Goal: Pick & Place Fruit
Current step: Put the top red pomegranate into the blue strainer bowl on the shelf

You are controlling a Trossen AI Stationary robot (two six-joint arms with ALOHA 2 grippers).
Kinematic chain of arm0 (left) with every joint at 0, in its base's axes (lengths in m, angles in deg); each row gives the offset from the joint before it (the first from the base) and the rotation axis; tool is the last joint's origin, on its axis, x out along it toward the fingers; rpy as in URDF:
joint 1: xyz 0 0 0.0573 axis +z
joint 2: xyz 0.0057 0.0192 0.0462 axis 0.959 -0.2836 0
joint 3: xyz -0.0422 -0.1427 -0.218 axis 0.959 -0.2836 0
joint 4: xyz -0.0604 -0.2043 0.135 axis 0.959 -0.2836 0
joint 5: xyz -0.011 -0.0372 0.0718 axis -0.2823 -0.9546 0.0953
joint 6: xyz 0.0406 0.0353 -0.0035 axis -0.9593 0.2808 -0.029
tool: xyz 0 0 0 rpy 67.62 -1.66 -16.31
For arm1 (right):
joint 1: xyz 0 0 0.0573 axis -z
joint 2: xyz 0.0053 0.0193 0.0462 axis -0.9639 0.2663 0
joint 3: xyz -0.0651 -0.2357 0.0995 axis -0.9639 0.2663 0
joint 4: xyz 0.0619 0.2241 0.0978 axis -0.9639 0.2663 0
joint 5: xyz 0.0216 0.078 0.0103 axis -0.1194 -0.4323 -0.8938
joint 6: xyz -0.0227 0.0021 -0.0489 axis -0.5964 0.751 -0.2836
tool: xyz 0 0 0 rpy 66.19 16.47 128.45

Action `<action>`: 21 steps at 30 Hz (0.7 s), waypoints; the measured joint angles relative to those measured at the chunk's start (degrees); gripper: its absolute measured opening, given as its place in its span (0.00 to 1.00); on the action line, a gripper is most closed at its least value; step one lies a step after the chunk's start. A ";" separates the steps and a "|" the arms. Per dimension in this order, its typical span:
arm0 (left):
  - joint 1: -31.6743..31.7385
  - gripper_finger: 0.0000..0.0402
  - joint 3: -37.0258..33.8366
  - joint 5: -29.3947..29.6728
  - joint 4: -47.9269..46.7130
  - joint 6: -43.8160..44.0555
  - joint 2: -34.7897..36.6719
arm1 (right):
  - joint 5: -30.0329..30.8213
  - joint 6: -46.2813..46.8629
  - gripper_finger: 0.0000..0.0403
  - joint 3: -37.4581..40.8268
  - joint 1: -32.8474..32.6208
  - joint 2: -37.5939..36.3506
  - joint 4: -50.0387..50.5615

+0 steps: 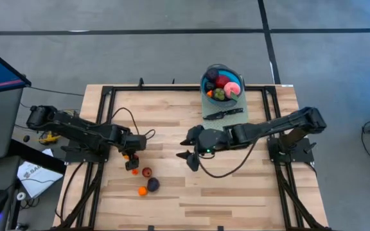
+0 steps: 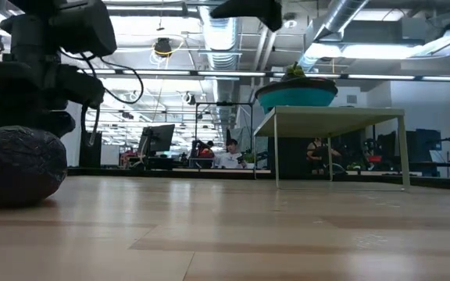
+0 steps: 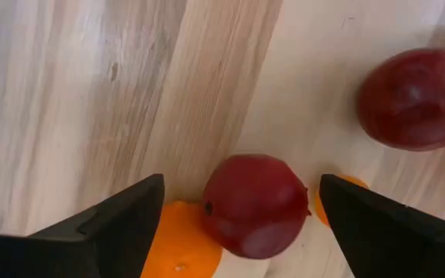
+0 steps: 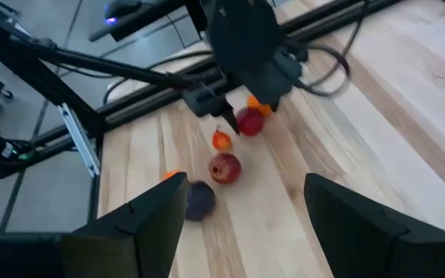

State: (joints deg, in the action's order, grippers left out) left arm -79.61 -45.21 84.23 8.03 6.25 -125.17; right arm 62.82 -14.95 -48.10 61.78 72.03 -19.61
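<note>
Left pincer (image 3: 238,212) spread, straddling red fruit (image 3: 255,205) on table (image 1: 236,186), no grip yet. Right pincer (image 4: 242,208) spread, empty, mid-table. Few loose fruit (image 1: 149,183) left; most already in bowl (image 1: 222,83) beyond.

Orange fruit (image 3: 178,245) half behind red fruit (image 3: 255,205)

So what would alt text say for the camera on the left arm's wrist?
A dark red fruit lies on the pale wooden table, centred in the gap of the left arm's open dark fingers. Small orange pieces lie against it, and a second red fruit sits farther off.
</note>
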 joint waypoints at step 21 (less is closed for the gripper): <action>0.00 0.54 -3.13 1.49 2.76 -0.15 -0.14 | -0.37 10.58 0.63 -1.82 -1.16 -0.82 9.14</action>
State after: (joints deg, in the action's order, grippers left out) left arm -79.61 -48.33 85.72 10.79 6.10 -125.31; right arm 62.45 -4.36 -49.91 60.62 71.21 -10.47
